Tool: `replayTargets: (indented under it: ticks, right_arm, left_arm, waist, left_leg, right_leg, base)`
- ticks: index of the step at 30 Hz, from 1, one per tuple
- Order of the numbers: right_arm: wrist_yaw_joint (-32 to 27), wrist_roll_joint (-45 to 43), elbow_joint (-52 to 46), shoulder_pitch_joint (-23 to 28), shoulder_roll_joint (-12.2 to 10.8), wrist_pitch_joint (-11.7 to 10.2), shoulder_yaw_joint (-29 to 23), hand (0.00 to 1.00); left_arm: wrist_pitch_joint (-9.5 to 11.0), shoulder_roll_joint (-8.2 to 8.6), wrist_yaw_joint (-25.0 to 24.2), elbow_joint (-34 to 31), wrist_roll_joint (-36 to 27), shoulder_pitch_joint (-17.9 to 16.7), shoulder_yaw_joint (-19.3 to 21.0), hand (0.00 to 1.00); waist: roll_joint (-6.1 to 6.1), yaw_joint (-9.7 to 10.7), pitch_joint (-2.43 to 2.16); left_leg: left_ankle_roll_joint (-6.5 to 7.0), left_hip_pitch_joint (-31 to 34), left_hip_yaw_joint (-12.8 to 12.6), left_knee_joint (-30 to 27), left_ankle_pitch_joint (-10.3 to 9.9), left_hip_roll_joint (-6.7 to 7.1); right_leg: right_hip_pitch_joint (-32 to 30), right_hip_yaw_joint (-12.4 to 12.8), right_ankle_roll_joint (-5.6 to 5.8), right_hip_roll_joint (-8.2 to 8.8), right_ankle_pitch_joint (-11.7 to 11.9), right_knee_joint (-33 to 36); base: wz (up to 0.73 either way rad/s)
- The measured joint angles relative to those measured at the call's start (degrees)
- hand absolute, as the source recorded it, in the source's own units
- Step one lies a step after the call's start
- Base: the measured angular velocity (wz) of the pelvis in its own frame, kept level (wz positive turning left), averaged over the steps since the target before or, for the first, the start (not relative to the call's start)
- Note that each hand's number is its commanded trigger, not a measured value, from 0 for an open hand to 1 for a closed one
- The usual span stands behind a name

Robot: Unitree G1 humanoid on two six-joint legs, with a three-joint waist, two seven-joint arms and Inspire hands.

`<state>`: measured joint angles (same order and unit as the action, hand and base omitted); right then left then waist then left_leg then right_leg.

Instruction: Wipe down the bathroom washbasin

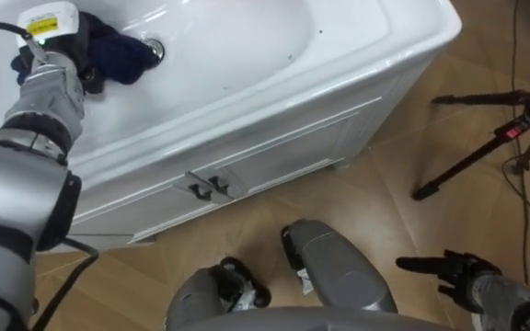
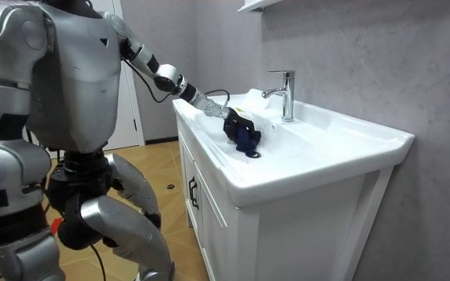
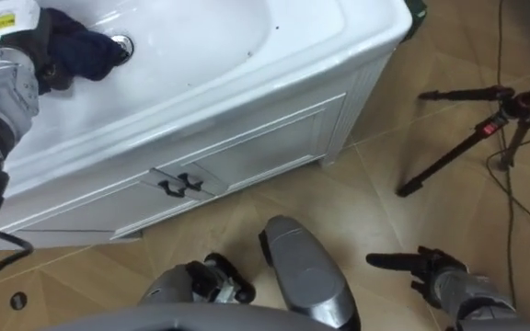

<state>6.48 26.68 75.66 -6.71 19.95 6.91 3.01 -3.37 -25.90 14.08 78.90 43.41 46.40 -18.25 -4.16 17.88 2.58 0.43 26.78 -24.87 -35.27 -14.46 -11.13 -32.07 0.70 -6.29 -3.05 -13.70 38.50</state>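
The white basin (image 1: 237,46) sits on a white vanity, and I stand in front of it. A dark blue cloth (image 1: 118,51) lies bunched on the basin floor, right beside the metal drain (image 1: 156,48). My left hand (image 1: 58,51) reaches into the basin from the left and is shut on the cloth's near side, pressing it down. In the room view the hand (image 2: 234,123) and the cloth (image 2: 248,139) are just in front of the chrome faucet (image 2: 286,94). My right hand (image 1: 449,271) hangs low at my right side over the floor, fingers relaxed and holding nothing.
The vanity's cabinet doors with two dark handles (image 1: 208,188) face me below the basin rim. A black tripod (image 1: 486,138) stands on the wooden floor to the right. A grey wall backs the basin, and a white door (image 2: 131,101) is behind me.
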Motion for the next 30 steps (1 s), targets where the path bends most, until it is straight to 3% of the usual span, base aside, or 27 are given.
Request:
replayTargets:
  ticks: [2, 3, 4, 9, 13, 15, 17, 19, 23, 30]
  right_arm:
    - [-0.25, -0.03, 0.16, 0.29, 0.0, 0.06, -0.43, 0.0]
    - [-0.31, -0.26, -0.12, 0.64, 0.0, 0.06, -0.42, 0.0]
    - [-0.41, -0.26, -0.26, 0.68, -0.01, 0.04, -0.38, 0.0]
    - [-0.98, -1.42, 0.54, 1.76, 0.2, -0.11, -0.85, 0.0]
    - [-1.65, -5.29, 2.74, 2.36, 0.11, -0.57, -1.73, 0.0]
    - [-1.86, -7.0, 3.16, 2.5, 0.14, -0.58, -2.06, 0.0]
    - [-1.92, -7.51, 3.15, 2.79, -0.05, -0.6, -2.1, 0.0]
    - [-1.94, -8.27, 3.15, 3.38, 0.07, -0.59, -2.17, 0.0]
    - [-2.27, -11.22, 3.16, 3.55, 0.05, -0.61, -2.58, 0.0]
    - [-2.88, -14.06, 2.21, 5.1, -0.15, -1.36, -3.28, 0.0]
  left_arm:
    - [-0.04, -0.06, 0.11, -0.08, -0.14, -1.51, 1.35, 1.0]
    - [-0.03, -0.39, 0.08, -0.09, -0.22, -2.37, 1.4, 1.0]
    - [-0.04, -0.89, 0.04, -0.14, -0.48, -3.07, 1.4, 1.0]
    - [0.3, -1.75, -0.03, -1.05, -1.08, -6.35, 3.97, 1.0]
    - [2.87, -1.67, 0.11, -2.48, -1.21, -9.61, 8.17, 1.0]
    - [3.51, -1.41, 0.18, -3.32, -1.46, -11.21, 9.23, 1.0]
    - [3.85, -1.08, 0.29, -3.52, -1.7, -12.43, 9.7, 1.0]
    - [3.95, -0.01, 0.47, -4.51, -2.91, -15.35, 11.5, 1.0]
    - [4.01, 0.94, 0.57, -7.91, -3.35, -19.42, 11.53, 1.0]
    - [5.27, 4.57, 0.69, -17.82, -4.92, -26.8, 11.54, 1.0]
  waist:
    - [-0.2, -0.68, -0.25]
    - [-0.33, -1.11, -0.71]
    - [-0.47, -1.19, -0.86]
    - [-0.55, -2.07, -1.3]
    - [-0.84, -3.17, -1.57]
    - [-1.08, -3.79, -1.73]
    - [-0.8, -4.2, -1.92]
    - [-0.8, -4.31, -2.73]
    - [-1.27, -4.37, -2.97]
    - [-1.83, -6.44, -3.26]
  left_leg:
    - [-0.08, -1.23, -0.01, 0.95, 0.03, -0.05]
    - [-0.5, -1.72, 0.01, 1.75, 0.29, 0.1]
    - [-0.65, -2.24, 0.03, 2.32, 0.38, 0.58]
    - [-0.84, -4.99, 0.84, 4.97, 0.49, 1.98]
    - [-1.08, -7.81, 1.71, 6.28, 0.63, 2.07]
    - [-1.95, -8.91, 1.98, 6.51, 1.29, 2.12]
    - [-1.92, -10.71, 2.95, 7.17, 2.31, 2.82]
    - [-2.22, -12.95, 3.15, 8.85, 2.84, 3.38]
    - [-2.62, -15.63, 4.45, 10.78, 3.28, 4.01]
    - [-2.94, -18.68, 8.57, 12.99, 4.18, 4.86]
  right_leg:
    - [1.42, -0.18, -0.32, -0.05, 0.16, -0.96]
    - [1.88, -0.25, -0.48, 0.05, 0.15, -1.36]
    - [2.53, -0.57, -0.73, 0.21, 0.2, -1.76]
    - [5.38, -1.35, -1.14, 0.88, 0.12, -3.68]
    - [9.06, -2.48, -1.48, 0.82, 0.11, -6.11]
    - [10.21, -2.42, -1.53, 0.52, 0.06, -6.71]
    - [11.63, -2.34, -1.58, 0.46, -0.32, -6.92]
    - [13.52, -2.41, -1.32, 0.53, -0.68, -8.21]
    - [16.64, -3.29, -1.6, 0.64, -0.79, -9.89]
    - [22.41, -6.83, -1.95, 1.03, -0.7, -13.98]
  base:
    - [0.02]
    - [0.09]
    - [0.12]
    - [0.1]
    - [0.11]
    - [-0.06]
    - [-0.02]
    - [0.0]
    - [0.14]
    - [0.26]
